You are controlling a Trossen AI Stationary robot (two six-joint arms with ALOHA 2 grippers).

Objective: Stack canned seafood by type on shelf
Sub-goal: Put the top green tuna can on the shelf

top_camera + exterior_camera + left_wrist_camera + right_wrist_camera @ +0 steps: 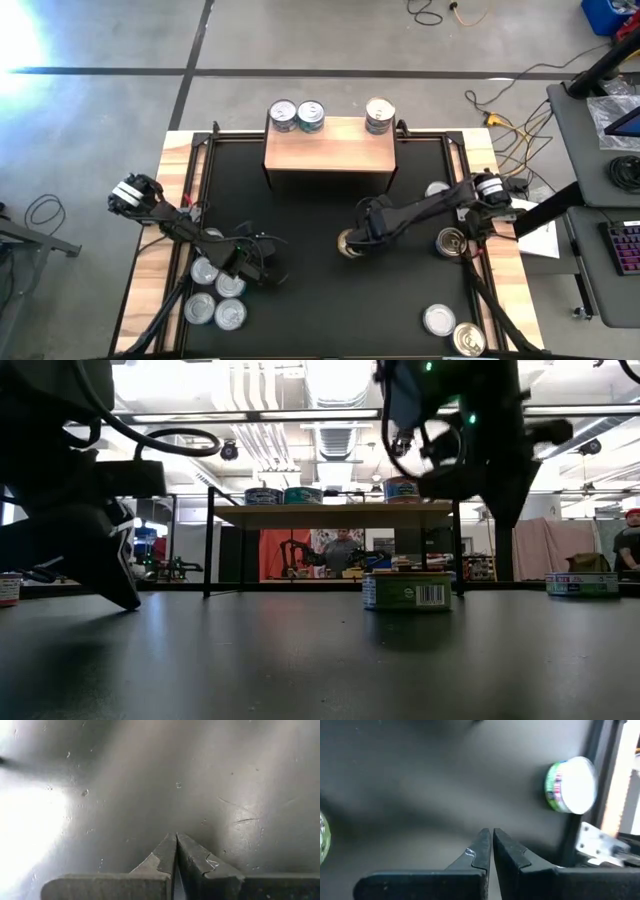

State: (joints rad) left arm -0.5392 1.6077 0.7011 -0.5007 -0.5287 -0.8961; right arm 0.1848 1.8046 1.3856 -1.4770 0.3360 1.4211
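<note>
Shelf [330, 150]: light wood top, thin black legs. Three tins on shelf [298, 116]: shiny silver tops, blue side labels in low view. Mat [320, 270]: black, glossy, with light wood edges. Tin at mat centre [407, 591]: green side label with white barcode patch. Tin in right wrist view [572, 785]: bright white top, green side with red and blue marks. Tins by left arm [215, 295]: silver tops. Both arms [420, 212]: dark. Floor [100, 40]: grey with dark lines.

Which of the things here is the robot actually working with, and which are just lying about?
Part of the job:
- shelf
- three tins on the shelf
- loose tins on the black mat

Just lying about:
- cables on the floor
- keyboard
</note>
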